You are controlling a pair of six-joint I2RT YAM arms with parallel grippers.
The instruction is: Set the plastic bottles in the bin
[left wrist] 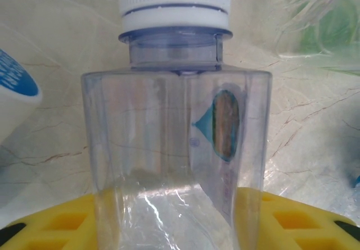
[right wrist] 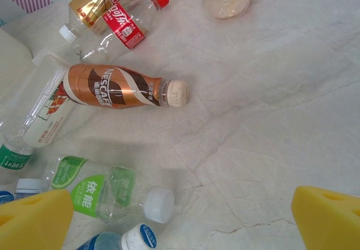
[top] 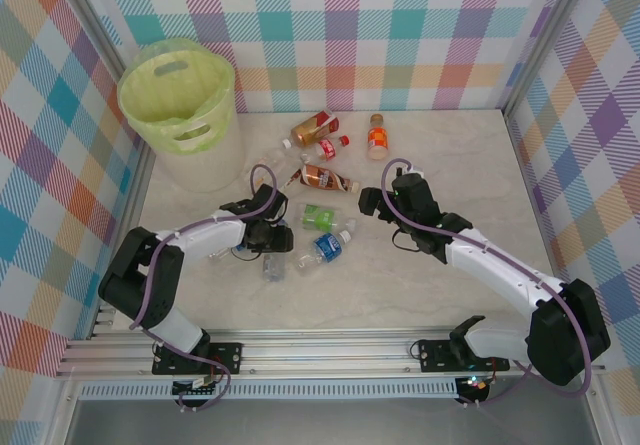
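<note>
The clear bottle (left wrist: 174,149) is pinched between your left gripper (left wrist: 174,221) pads, long axis in line with the fingers, white cap away from the wrist; the bin (top: 215,115) stands far-left, nearer this arm; your right gripper (right wrist: 183,212) hangs spread, empty.

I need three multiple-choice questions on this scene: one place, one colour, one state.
1. Where on the table does the bin stand?
A) far left corner
B) far right corner
C) between the arms

2. What colour is the cap of the bottle between the left gripper's fingers?
A) red
B) green
C) white

3. The right gripper is:
A) shut on a bottle
B) open and empty
C) inside the bin

Key: 1A, the top view shows it there; 2C, the left wrist view shows it white; 3B, its jaws stand wide apart, gripping nothing.
</note>
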